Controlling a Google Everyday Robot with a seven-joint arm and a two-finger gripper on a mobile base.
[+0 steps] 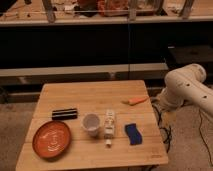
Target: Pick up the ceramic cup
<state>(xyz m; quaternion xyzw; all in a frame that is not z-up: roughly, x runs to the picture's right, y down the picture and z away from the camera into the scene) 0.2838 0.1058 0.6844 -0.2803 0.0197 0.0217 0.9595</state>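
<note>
The ceramic cup (91, 123) is white and stands upright on the wooden table (95, 95), near the front middle, its opening facing up. My gripper is out of view. Only a white segment of my arm (186, 86) shows at the right, beside the table's right edge and well away from the cup.
An orange plate (51, 138) lies front left. A black flat object (65, 113) lies left of the cup, a white bottle (109, 128) lies right of it, then a blue sponge (133, 134). A carrot (135, 101) lies at the right rear. Shelving (100, 20) stands behind the table.
</note>
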